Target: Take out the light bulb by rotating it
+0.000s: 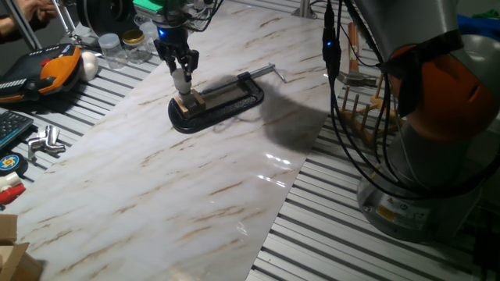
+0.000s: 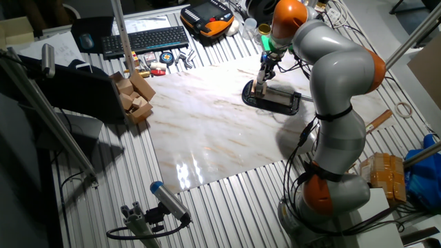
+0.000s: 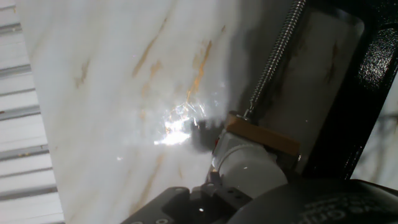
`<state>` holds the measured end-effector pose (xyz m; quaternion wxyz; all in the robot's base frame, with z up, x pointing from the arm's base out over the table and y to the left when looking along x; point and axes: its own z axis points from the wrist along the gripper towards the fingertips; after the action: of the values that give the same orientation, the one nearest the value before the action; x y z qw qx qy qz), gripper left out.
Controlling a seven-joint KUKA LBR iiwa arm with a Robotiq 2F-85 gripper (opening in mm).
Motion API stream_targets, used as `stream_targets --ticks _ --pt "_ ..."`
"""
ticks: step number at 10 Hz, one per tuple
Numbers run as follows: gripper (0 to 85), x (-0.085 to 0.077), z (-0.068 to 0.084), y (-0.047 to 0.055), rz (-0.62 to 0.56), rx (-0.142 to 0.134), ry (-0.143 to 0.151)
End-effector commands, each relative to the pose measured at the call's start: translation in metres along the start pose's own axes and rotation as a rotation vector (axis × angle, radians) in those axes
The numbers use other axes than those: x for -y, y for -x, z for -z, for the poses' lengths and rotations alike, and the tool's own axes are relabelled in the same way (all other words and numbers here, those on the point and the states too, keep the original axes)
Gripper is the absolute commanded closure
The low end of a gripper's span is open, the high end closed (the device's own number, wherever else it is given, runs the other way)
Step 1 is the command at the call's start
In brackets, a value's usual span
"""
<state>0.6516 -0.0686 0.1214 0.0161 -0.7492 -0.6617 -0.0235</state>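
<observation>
At 10 o'clock on the table (image 1: 156, 179) lie an orange-and-black pendant (image 1: 55, 69), a white egg (image 1: 90, 64) and glass jars (image 1: 117, 48). Right of them, toward 12 o'clock, the claw (image 1: 182, 75) points straight down over the near end of the black clamp (image 1: 219, 100). Its fingers (image 1: 190, 61) are closed on the bulb (image 1: 182, 80), whose white body shows just under the fingertips. The bulb stands upright above a small wooden block (image 1: 190, 102) held in the clamp's mouth; whether the base is seated in its socket cannot be told. The clamp's screw handle (image 1: 264, 71) reaches toward 2 o'clock.

In the other fixed view, the claw (image 2: 262, 74) sits at the table's far side, at 1 o'clock, over the clamp (image 2: 273, 100).

In the hand view, the bulb (image 3: 245, 171) fills the bottom centre, the block (image 3: 264, 135) just behind it, the clamp's threaded screw (image 3: 273, 59) running up toward 1 o'clock.
</observation>
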Motion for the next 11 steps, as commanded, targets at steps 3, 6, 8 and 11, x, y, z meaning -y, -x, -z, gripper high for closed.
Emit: stream_targets --ticks 3,6,8,11 --pt "85.0 0.0001 0.0000 0.0000 0.074 0.005 -0.001" --pt "85.0 0.0007 -0.0005 0.0002 0.173 0.005 -0.003" --pt "85.0 0.0009 -0.0003 0.0000 0.242 0.001 0.000" --pt "85.0 0.0013 -0.0005 -0.0006 0.336 -0.005 -0.009"
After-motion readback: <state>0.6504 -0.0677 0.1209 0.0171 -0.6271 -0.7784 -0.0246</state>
